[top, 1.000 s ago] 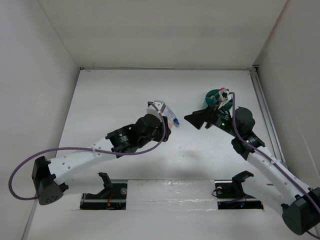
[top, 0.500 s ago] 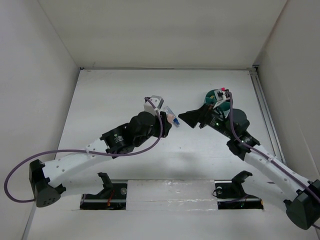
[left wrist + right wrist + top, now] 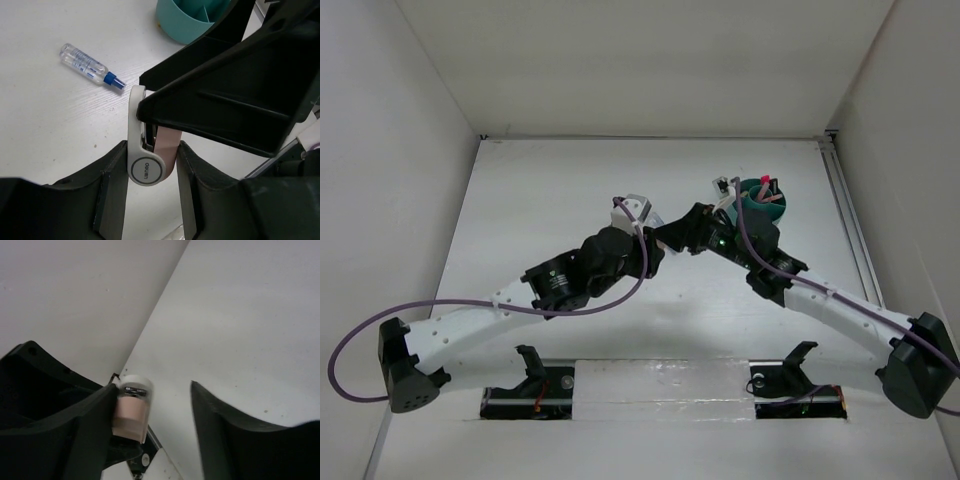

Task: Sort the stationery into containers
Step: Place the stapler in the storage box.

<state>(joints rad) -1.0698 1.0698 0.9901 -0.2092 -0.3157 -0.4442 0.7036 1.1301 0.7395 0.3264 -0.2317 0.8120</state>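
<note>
The left pincer is pinching the silver-pink oval piece by its rounded end, both fingers pressing its flat sides so that the long end is sticking out into free air above the white desk. It seems to be offering that free end across, since the teal round plastic bowl with inner dividers is sitting on the right arm's side of the desk. The right pincer is coming in from the opposite direction with its jaws spread, and the wrist view is showing the piece lying between them, close against one finger while the other is standing clear, so it is straddling the piece without gripping it. Judging from this, a hand-over is taking place, and the left grip is probably staying firm until the right one is closing on it. The clear tube with a blue cap is lying loose on the desk outside the bowl, waiting for its turn
</note>
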